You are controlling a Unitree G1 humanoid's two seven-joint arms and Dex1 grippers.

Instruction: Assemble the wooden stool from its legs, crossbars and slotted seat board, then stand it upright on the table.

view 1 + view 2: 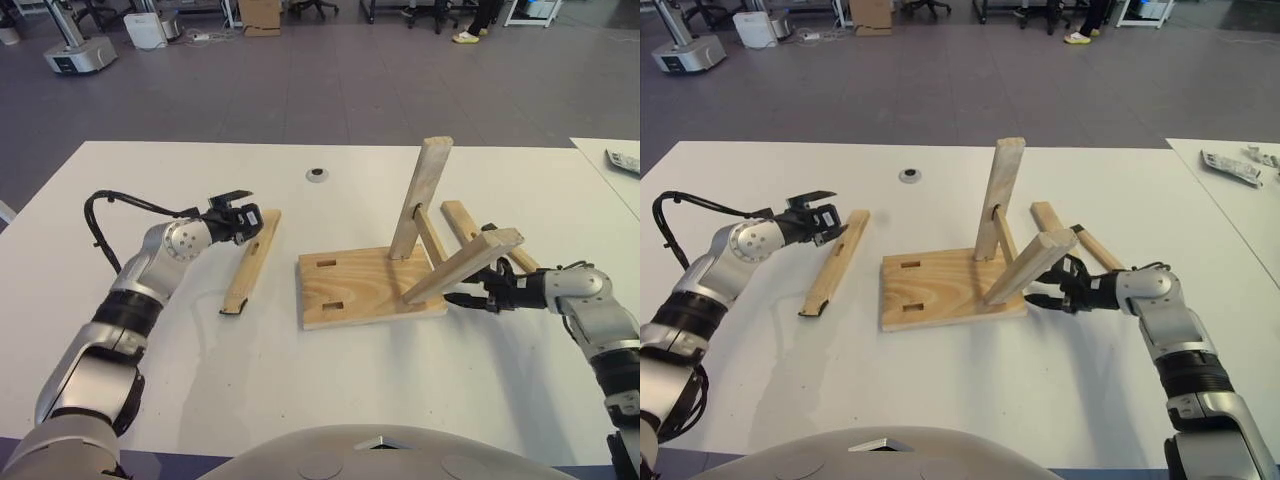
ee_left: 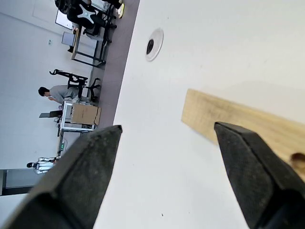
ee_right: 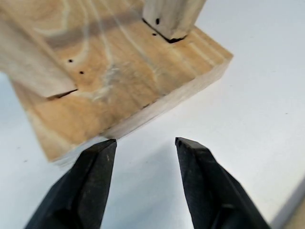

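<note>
- Wood makes up every part here, so all of it should handle as stiff and unbending. The seat board (image 1: pixel 350 290) looks flat and the heaviest piece. It lies on the desk (image 1: pixel 200 380) just ahead of the right fingers (image 3: pixel 90 186), which are spread apart and empty, tips just short of the board's corner.
- An upright leg (image 1: pixel 425 195) stands in its slot beyond the right fingers. A tilted leg (image 1: pixel 465 262) leans out above them, with a thin crossbar (image 1: pixel 430 238) between the two legs.
- The tilted leg looks only loosely seated, so lifting the assembly by it would probably wobble it or pull it free. The board's edge, or low on a leg near its slot, seems the safer hold.
- A loose leg (image 1: pixel 252 258) lies flat on the desk just ahead of and below the left fingers (image 2: pixel 81 176), which are wide apart and hold nothing. It looks light and smooth-sided, so a pinch across its narrow sides near the middle should stop it swinging.
- Another wooden bar (image 1: pixel 465 222) lies on the desk beyond the tilted leg.
- The head views give the whole layout and two unfilled slots (image 1: pixel 326 263) in the board.
- The right wrist view shows dark gaps where the legs enter their slots.
- The left wrist view shows the loose leg's end beyond the left fingertips and a round grommet (image 2: pixel 153 44) farther off.
</note>
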